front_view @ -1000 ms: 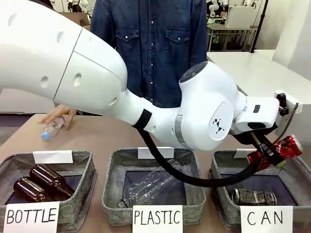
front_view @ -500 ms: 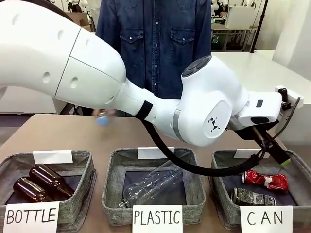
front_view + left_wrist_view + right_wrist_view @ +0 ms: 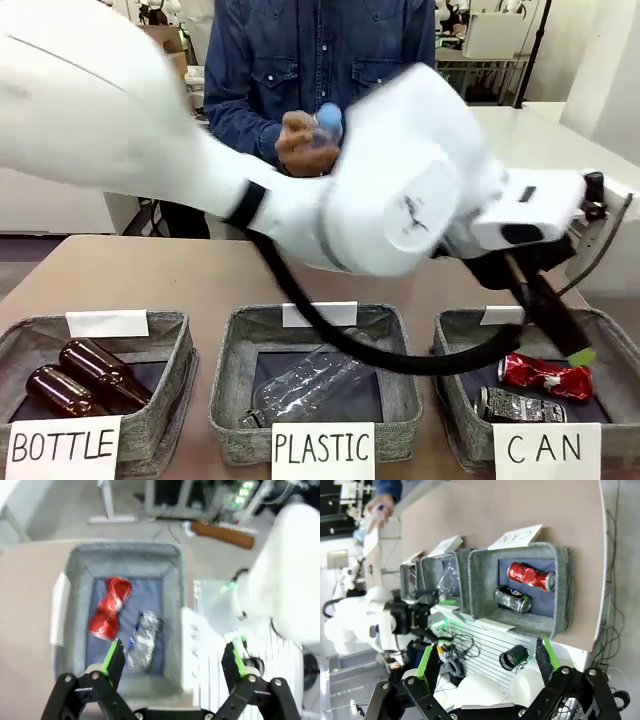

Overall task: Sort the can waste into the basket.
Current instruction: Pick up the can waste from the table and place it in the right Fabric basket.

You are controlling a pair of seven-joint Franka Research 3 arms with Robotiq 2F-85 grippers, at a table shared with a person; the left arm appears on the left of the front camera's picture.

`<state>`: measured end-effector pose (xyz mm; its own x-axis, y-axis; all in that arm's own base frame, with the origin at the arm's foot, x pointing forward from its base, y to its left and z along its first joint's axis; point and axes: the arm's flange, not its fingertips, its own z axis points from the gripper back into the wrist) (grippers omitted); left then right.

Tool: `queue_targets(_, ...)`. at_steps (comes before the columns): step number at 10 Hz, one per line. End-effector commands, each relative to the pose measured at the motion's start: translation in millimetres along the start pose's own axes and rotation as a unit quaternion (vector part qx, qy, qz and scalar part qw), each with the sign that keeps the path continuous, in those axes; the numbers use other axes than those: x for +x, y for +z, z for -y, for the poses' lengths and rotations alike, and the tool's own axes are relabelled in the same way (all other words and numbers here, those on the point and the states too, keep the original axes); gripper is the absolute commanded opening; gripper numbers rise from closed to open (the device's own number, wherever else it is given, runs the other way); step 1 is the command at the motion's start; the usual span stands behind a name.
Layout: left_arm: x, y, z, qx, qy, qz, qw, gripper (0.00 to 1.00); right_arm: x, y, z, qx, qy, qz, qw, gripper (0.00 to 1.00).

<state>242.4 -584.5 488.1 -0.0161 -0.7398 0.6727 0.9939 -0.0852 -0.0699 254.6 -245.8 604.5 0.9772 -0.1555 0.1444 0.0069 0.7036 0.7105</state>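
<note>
A large white arm point(image 3: 200, 150) with smooth rounded casings is seen across the upper left and middle of the front view, blurred; a small dark logo is printed on its round joint housing, and a black band rings it left of centre. A thick black cable point(image 3: 400, 362) is looped beneath it. At the right, a black claw point(image 3: 560, 330) tipped with green is carried on a white block. In the left wrist view the left claw point(image 3: 172, 660) is shown along the bottom edge: black linkages with silver screws, green pads point(image 3: 111, 652) on the fingers. The right claw point(image 3: 487, 662) is built alike. A dark blue denim shirt point(image 3: 300, 60) with chest pockets is worn by the person at the top
</note>
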Motion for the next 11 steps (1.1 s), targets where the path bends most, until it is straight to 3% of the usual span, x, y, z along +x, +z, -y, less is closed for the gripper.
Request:
queue_targets(1, -83, 156, 24, 0.016, 0.000, -0.002, 1.000, 1.00, 2, 1, -4, 0.003, -0.009, 0.001, 1.000, 1.00)
queue_targets(3, -156, 240, 33, 0.096, 0.130, 0.008, 0.987, 1.00, 2, 1, -4, 0.003, -0.009, 0.001, 1.000, 1.00)
queue_targets(5, -230, 297, 14, 0.123, 0.276, 0.066, 0.951, 1.00, 2, 1, -4, 0.003, -0.009, 0.001, 1.000, 1.00)
queue_targets(6, -262, 318, 2, 0.135, 0.338, 0.072, 0.929, 1.00, 2, 1, -4, 0.003, -0.009, 0.001, 1.000, 1.00)
queue_targets(7, -292, 340, -6, 0.096, 0.367, 0.091, 0.921, 1.00, 0, 0, 0, 0.000, 0.000, 0.000, 1.000, 1.00)
queue_targets(8, -317, 359, -6, 0.052, 0.405, 0.113, 0.906, 1.00, 3, -10, -12, 0.023, 0.029, -0.037, 0.999, 1.00)
queue_targets(10, -364, 393, 8, -0.016, 0.482, 0.143, 0.864, 1.00, 15, -52, -43, 0.056, 0.044, -0.056, 0.996, 1.00)
queue_targets(11, -388, 408, 16, -0.054, 0.506, 0.186, 0.840, 1.00, 18, -81, -65, 0.109, 0.059, -0.101, 0.987, 1.00)
